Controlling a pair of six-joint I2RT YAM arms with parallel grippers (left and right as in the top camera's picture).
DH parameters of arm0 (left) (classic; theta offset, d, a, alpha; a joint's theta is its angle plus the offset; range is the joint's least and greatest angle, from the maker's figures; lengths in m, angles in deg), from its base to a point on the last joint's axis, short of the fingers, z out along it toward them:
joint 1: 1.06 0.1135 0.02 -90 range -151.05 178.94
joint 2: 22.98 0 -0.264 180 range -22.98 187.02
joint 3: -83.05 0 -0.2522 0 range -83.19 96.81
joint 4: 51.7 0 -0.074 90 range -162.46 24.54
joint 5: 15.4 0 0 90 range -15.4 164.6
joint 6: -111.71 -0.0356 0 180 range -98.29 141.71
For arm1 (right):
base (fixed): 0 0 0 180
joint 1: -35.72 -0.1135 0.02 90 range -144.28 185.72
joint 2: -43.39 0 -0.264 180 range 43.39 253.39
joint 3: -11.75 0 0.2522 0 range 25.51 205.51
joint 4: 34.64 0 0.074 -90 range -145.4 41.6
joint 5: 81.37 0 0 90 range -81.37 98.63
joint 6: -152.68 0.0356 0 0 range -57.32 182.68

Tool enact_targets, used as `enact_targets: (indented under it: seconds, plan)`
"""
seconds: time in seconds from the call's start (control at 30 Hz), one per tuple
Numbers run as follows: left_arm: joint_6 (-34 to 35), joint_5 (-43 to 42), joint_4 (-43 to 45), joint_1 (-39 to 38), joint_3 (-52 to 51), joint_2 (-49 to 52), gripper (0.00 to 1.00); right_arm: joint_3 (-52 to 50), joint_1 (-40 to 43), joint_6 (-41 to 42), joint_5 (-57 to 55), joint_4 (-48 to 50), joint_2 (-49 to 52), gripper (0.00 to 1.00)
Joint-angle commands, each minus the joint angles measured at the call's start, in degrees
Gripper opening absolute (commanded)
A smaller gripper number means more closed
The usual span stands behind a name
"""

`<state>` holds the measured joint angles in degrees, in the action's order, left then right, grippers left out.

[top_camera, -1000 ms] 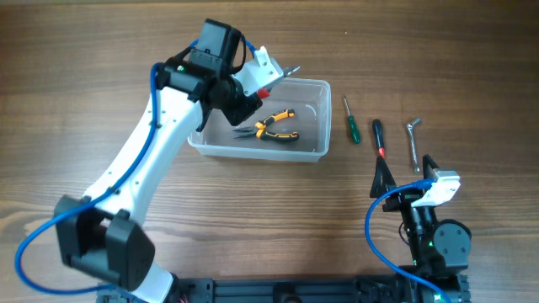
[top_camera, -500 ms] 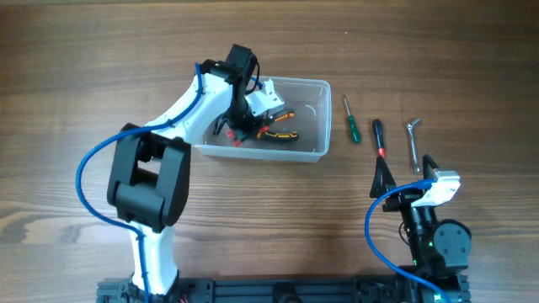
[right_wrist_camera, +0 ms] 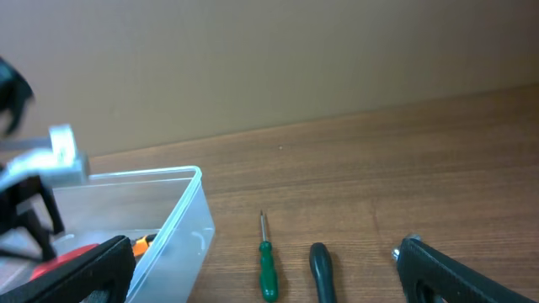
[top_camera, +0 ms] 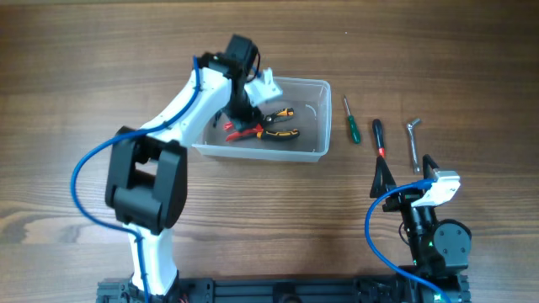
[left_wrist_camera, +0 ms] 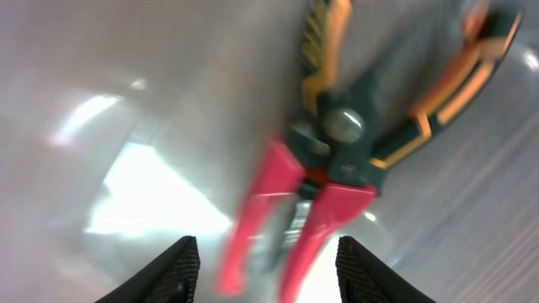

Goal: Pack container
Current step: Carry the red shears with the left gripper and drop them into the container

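The clear plastic container [top_camera: 313, 126] sits at mid table. Inside it lie orange-and-black pliers [top_camera: 280, 124] and red-handled pliers [top_camera: 239, 132]. My left gripper [top_camera: 246, 108] hangs inside the container, just above the red pliers. In the left wrist view the left gripper [left_wrist_camera: 268, 244] is open; the blurred red pliers [left_wrist_camera: 282, 210] lie between the jaws, touching neither, beside the orange pliers [left_wrist_camera: 404, 118]. My right gripper [top_camera: 404, 178] rests open near the table's front right. In its own view the right gripper [right_wrist_camera: 261, 246] holds nothing, and the container [right_wrist_camera: 181, 227] stands at the left.
Right of the container lie a green screwdriver [top_camera: 350, 123], a black-and-red screwdriver [top_camera: 379, 137] and a metal hex key [top_camera: 413, 141]. The green screwdriver [right_wrist_camera: 268, 271] and the black one [right_wrist_camera: 322, 271] lie just ahead of the right gripper. Bare wooden table surrounds them.
My left gripper dropped into the container and opened, letting go of the red-handled pliers, which now lie beside the orange ones. The right arm has not moved.
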<state>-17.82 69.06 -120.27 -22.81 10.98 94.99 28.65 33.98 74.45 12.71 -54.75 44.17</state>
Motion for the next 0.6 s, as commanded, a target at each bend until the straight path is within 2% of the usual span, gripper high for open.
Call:
enact_targets:
  seconds: [0.0,0.1,0.2,0.23,0.3,0.37,0.4,0.47,0.57]
  plan:
    - [4.09,4.79,1.18,1.99,7.08,-7.08,0.56,-0.11,-0.28,0.63,0.48,0.33,-0.35,1.00]
    - [8.92,6.38,1.92,3.67,10.21,-10.19,0.62,-0.11,-0.28,0.66,0.48,0.33,-0.35,1.00]
    - [16.57,10.64,3.23,6.03,11.58,-13.31,0.63,-0.11,-0.28,0.66,0.48,0.33,-0.35,1.00]
    - [21.14,12.92,4.09,7.34,11.58,-14.67,0.65,-0.11,-0.28,0.66,0.48,0.33,-0.35,1.00]
    - [31.39,16.65,4.15,10.54,11.58,-16.68,0.77,-0.11,-0.28,0.63,0.48,0.33,-0.35,1.00]
    - [38.64,17.42,1.70,14.56,11.58,-17.90,0.81,-0.11,-0.28,0.63,0.48,0.33,-0.35,1.00]
    - [40.70,17.38,0.46,16.24,11.58,-18.12,0.85,-0.11,-0.28,0.63,0.48,0.33,-0.35,1.00]
    - [42.99,17.42,-2.45,19.56,11.58,-18.12,0.85,-0.11,-0.28,0.63,0.48,0.33,-0.35,1.00]
    - [43.34,17.40,-5.77,25.27,11.54,-17.77,0.92,-0.11,-0.28,0.63,0.48,0.33,-0.35,1.00]
